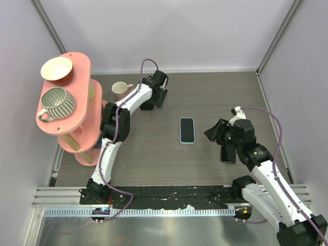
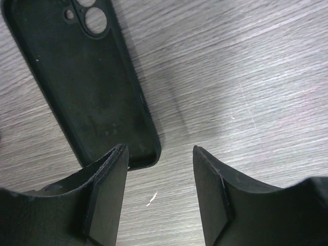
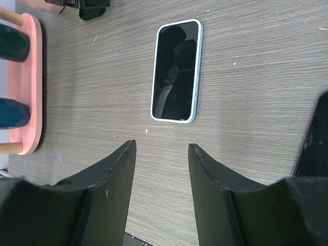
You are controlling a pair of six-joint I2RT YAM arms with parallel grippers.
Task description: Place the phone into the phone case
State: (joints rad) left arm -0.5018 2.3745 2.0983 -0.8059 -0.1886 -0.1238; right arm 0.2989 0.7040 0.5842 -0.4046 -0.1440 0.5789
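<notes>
The phone [image 1: 187, 130] lies flat, screen up, at the table's middle; in the right wrist view it [image 3: 176, 70] lies just beyond my fingertips. My right gripper [image 1: 215, 132] [image 3: 161, 146] is open and empty, a little to the phone's right and above the table. The phone case [image 2: 84, 77] lies open side up with its camera cutout at the far end. My left gripper [image 1: 154, 101] [image 2: 160, 148] is open and empty at the back of the table, its left finger [image 2: 110, 189] over the case's near corner. The left gripper mostly hides the case in the top view.
A pink tiered rack [image 1: 66, 97] with a bowl and cups stands at the left; its base shows in the right wrist view [image 3: 28, 82]. A pink mug [image 1: 120, 88] sits near the left gripper. A flat black rectangular object [image 1: 228, 154] [image 3: 315, 138] lies beside the right arm.
</notes>
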